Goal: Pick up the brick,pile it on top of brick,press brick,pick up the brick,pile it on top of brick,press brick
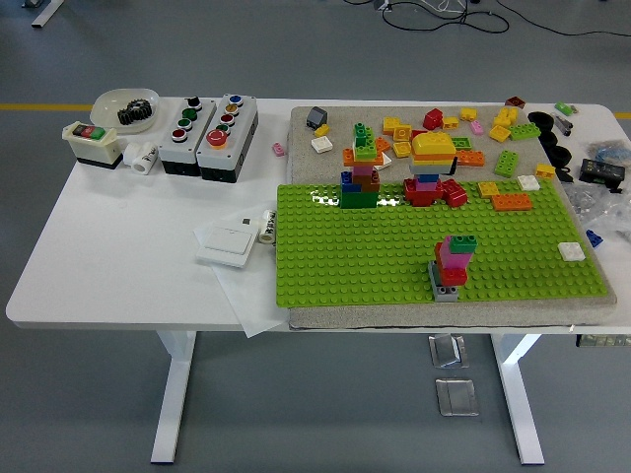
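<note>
A green studded baseplate lies on a grey mat on the white table. Near its front stands a small tower: grey brick at the bottom, red and pink above, dark green on top. At the plate's back edge rise two more stacks, one with a green top and one with a yellow top. Several loose bricks in yellow, orange, red and green are scattered on the mat behind. A white brick sits on the plate's right side. Neither robot hand is in view.
Two grey button boxes, a small switch box and a white bowl with a gear stand at the back left. A white flat switch plate on paper lies left of the baseplate. Black parts crowd the right edge.
</note>
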You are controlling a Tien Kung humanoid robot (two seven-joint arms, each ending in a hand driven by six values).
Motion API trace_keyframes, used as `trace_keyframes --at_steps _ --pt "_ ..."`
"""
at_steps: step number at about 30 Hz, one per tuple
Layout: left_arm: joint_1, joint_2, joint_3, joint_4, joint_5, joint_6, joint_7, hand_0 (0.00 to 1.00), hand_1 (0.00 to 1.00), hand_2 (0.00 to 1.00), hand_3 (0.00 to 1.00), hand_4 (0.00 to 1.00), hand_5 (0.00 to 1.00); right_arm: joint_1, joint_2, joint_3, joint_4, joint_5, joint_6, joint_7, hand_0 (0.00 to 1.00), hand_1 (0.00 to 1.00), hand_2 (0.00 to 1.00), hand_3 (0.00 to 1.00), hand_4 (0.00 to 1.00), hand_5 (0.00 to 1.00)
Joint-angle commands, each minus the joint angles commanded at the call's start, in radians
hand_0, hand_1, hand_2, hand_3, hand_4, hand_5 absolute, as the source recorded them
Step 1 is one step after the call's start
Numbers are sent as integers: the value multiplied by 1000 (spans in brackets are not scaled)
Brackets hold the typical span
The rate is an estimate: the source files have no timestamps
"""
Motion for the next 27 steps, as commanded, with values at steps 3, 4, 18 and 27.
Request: trace_keyframes --at_steps 3,4,18,27 --pt "0 0 1 0 -2 0 0 809 698 590 531 523 509 -2 0 0 1 14 4 -5 887 833 885 930 998 833" --pt "1 0 2 0 -3 0 0 811 697 588 531 522 509 -3 0 0 3 18 5 -7 892 833 877 928 998 839" --pt "2 -2 10 0 -17 0 -3 812 696 589 531 523 510 -6 -2 -13 6 17 5 -10 898 833 878 925 998 844" --pt "2 -2 13 0 -23 2 -5 811 696 589 531 522 509 -2 -2 -31 11 22 -2 -17 901 832 877 923 998 848"
